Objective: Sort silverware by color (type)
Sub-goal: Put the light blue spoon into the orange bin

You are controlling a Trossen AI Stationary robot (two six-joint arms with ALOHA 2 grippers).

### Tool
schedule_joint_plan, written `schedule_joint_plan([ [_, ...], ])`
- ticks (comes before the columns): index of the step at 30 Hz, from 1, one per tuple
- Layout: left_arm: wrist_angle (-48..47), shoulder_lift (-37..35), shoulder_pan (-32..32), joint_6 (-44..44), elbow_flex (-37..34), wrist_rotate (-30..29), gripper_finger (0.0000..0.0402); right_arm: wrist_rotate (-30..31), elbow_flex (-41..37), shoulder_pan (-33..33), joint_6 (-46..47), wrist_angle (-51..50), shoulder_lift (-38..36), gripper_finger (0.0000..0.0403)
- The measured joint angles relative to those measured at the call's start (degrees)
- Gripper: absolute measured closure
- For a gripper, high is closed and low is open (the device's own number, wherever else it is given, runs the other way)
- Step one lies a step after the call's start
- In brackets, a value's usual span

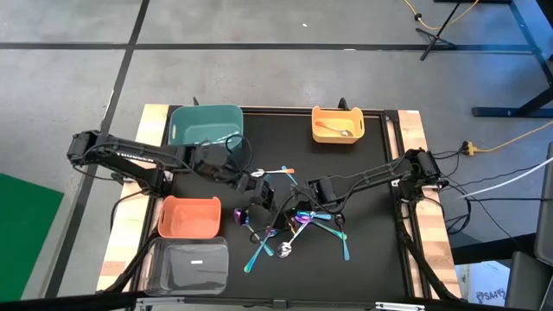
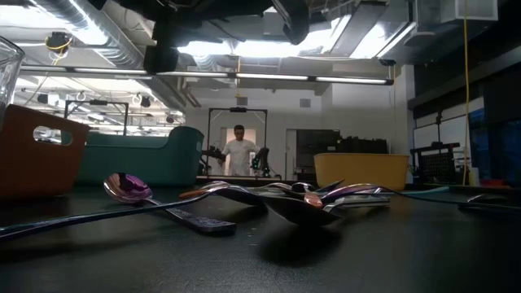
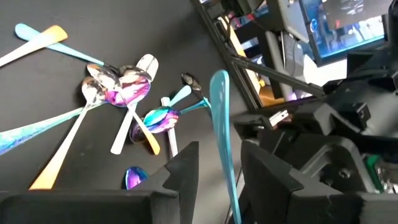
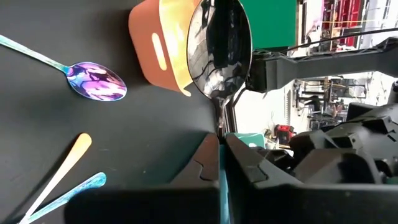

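Observation:
My left gripper (image 3: 217, 152) hovers mid-table (image 1: 255, 179) and has a teal spoon (image 3: 219, 118) between its fingers. My right gripper (image 4: 222, 140) is just beside it (image 1: 266, 200), shut on a dark shiny spoon (image 4: 221, 50). Several more spoons, in purple, teal, silver and orange, lie loose in a pile (image 1: 298, 226) on the black mat. They also show in the left wrist view (image 3: 124, 93) and the low view (image 2: 244, 199). My left gripper has the teal spoon's handle (image 3: 231, 186) between its two fingers; its own body hides the exact place. The fingers reach from the table's left, slanting down. The spoon sticks out past the fingertips, clear of the table. My right gripper pinches the dark spoon's handle (image 4: 221, 124) between its two shut fingers, a little behind the bowl. The fingers come from the table's right, slanting down, and lie along the handle. The bowl sticks out ahead of the fingertips, clear of the table.
A teal bin (image 1: 206, 128) and a yellow bin (image 1: 337, 123) with an orange spoon inside stand at the far edge. An orange bin (image 1: 188, 216) and a clear bin (image 1: 188, 263) stand at the near left. A person (image 2: 239, 150) stands far behind the table.

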Motion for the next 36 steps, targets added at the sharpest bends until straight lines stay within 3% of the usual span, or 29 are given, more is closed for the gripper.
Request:
schedule_joint_plan([
  [12,-1.15,0.0,-0.15,-0.15,0.0,6.61,0.0288,-0.08,0.0,0.04,0.02,0.24,0.0,0.0403],
  [30,-3.14,0.0,-0.16,0.5,0.0,7.93,0.0288,-1.95,0.0,0.02,0.0,0.22,0.0,0.0403],
  [36,-3.03,0.0,-0.17,1.99,0.0,7.98,0.0312,-2.5,0.0,0.0,0.01,0.17,0.02,0.0403],
])
